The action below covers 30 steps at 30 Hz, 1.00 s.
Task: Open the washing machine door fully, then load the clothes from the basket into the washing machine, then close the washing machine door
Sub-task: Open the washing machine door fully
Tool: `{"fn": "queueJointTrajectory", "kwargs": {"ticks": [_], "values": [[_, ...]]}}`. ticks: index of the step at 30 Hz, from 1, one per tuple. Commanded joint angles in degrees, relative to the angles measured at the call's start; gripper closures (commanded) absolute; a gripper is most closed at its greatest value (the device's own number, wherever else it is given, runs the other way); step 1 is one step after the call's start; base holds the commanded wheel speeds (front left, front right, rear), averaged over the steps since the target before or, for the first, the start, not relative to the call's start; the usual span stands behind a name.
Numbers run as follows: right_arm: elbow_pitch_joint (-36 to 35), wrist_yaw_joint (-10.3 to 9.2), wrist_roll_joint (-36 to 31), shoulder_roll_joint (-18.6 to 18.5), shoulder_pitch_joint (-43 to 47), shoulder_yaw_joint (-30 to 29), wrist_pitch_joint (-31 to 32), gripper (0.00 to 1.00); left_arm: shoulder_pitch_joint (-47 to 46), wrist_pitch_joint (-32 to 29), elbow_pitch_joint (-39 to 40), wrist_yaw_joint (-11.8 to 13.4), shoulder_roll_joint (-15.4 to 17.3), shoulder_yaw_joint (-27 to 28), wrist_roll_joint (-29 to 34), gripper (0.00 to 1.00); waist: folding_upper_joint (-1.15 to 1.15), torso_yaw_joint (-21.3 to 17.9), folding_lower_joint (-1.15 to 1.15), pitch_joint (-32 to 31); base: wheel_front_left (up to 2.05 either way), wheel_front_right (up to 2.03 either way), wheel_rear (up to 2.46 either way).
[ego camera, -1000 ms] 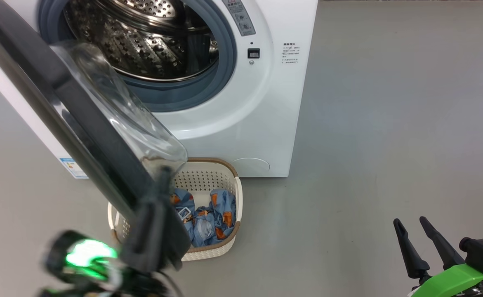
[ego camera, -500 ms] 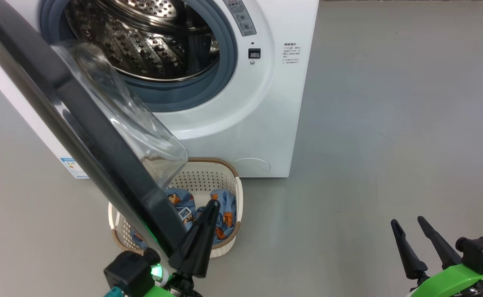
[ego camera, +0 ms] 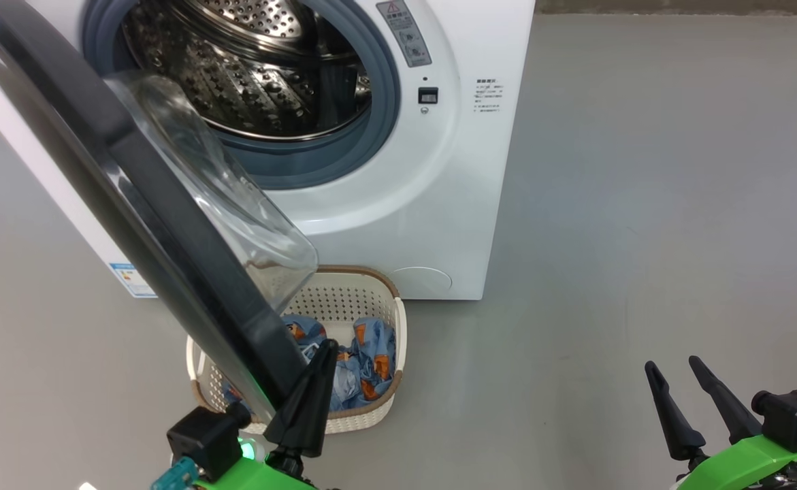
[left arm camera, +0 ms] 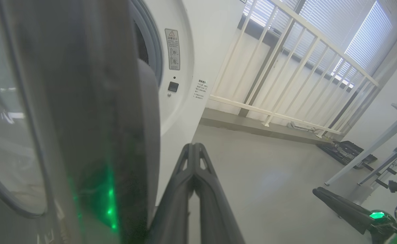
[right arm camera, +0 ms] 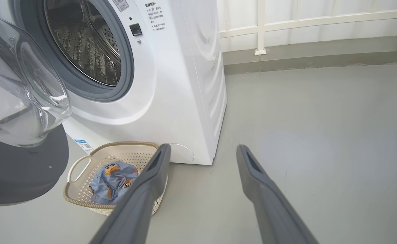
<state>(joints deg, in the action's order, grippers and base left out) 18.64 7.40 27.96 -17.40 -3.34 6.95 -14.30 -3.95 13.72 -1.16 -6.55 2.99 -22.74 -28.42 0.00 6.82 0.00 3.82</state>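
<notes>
the washing machine door (ego camera: 187,258) is hanging open across the left of the head view, slanting from the upper left corner down to the lower middle, its clear bowl bulging toward the washing machine (ego camera: 439,204). it looks only part open to me, not swung right back, so the first step seems unfinished. the drum (ego camera: 262,75) is gaping bare at the top of the frame.

the left hand (ego camera: 323,354) is sitting at the lower middle, just beside the door's lower edge, fingers pressed together on nothing. i'd guess it is set that way to nudge the door wider, though i cannot tell whether it is touching. the right hand (ego camera: 673,362) is waiting at the lower right, fingers spread wide and empty, well apart from everything.

the clothes (ego camera: 364,361) are lying bunched in the basket (ego camera: 398,320), which is standing on the floor (ego camera: 609,238) just in front of the machine. the door is overhanging the basket's left half, so it is blocking a reach from that side. a white railing (left arm camera: 286,67) is running behind the machine.
</notes>
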Motion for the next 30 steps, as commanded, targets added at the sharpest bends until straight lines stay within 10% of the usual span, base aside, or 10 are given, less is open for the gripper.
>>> {"fn": "queueJointTrajectory", "kwargs": {"ticks": [1,30], "values": [[-1.45,0.09,-0.16,-0.99,0.53,1.06,-0.70,0.00,-2.83,0.67,0.52,0.27,0.32,2.41,-0.37,1.00,0.00,0.23,0.00,-0.08,0.00,0.00,0.00],[-2.03,0.09,-0.43,-1.50,0.61,0.55,-0.70,0.00,-0.51,0.64,-0.31,2.57,2.58,4.72,-0.70,1.00,0.00,9.28,0.00,0.20,0.00,0.00,0.00]]}}
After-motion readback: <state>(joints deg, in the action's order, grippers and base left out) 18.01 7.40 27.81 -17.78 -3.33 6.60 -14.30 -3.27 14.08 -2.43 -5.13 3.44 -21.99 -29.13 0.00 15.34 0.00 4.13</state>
